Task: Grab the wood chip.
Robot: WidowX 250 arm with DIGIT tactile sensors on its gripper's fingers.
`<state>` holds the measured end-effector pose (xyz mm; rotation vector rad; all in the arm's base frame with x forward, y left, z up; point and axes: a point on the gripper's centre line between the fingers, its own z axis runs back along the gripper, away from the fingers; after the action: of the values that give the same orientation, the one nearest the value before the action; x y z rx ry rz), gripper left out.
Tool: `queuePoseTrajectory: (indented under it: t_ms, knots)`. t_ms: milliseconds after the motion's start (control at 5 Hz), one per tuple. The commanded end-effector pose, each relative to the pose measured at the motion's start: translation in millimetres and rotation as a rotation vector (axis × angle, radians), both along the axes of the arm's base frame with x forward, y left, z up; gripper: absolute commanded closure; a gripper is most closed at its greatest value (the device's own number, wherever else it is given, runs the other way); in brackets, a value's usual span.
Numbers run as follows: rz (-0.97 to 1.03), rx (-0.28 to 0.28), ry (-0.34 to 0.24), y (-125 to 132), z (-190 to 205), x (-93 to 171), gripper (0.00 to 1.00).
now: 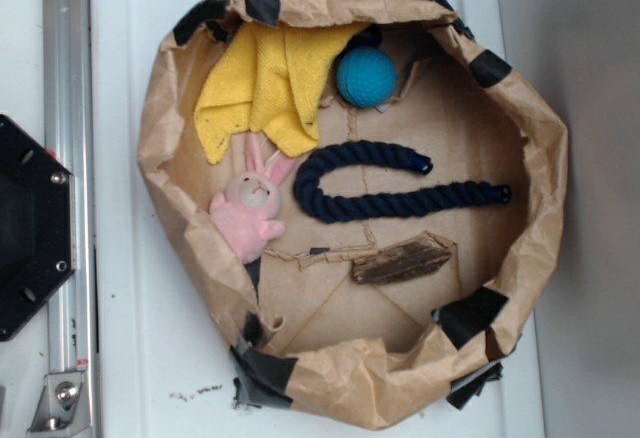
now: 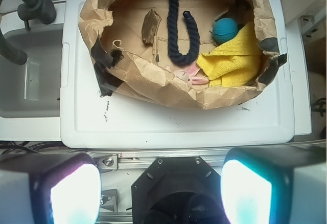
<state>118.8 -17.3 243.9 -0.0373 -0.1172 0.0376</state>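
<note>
While your pincer (image 2: 161, 193) hangs high and well back from the work, its two pads (image 2: 74, 193) stand wide apart in the wrist view and hold nothing. It does not appear in the exterior view. Below and ahead of it lies the white bench (image 1: 130, 358), carrying a crumpled brown paper nest (image 1: 545, 188) patched with black tape.

You will find the wood chip (image 1: 402, 262) flat on the nest floor, toward the side nearest the taped lower rim, just beside the rope (image 1: 400, 186) but apart from it. I judge it light, stiff and rough, with jagged ends that may splinter. Take it across the narrow width at mid-length; the paper beneath may ruck up under the pads.

Count inside the nest:
- one wood chip
- one dark navy rope
- one pink bunny (image 1: 250, 213)
- one blue ball (image 1: 366, 76)
- one yellow cloth (image 1: 262, 88)
</note>
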Motion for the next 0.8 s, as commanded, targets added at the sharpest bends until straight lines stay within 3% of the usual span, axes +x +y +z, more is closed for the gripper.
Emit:
queuePoseTrajectory:
  t_ms: [0, 400, 600]
  knots:
    - [0.0, 0.0, 0.0, 0.0, 0.0, 0.0, 0.0]
    - [0.155, 0.068, -0.137, 19.9, -53.6, 76.8, 0.0]
    - [0.153, 0.058, -0.125, 21.0, -69.2, 112.6, 0.0]
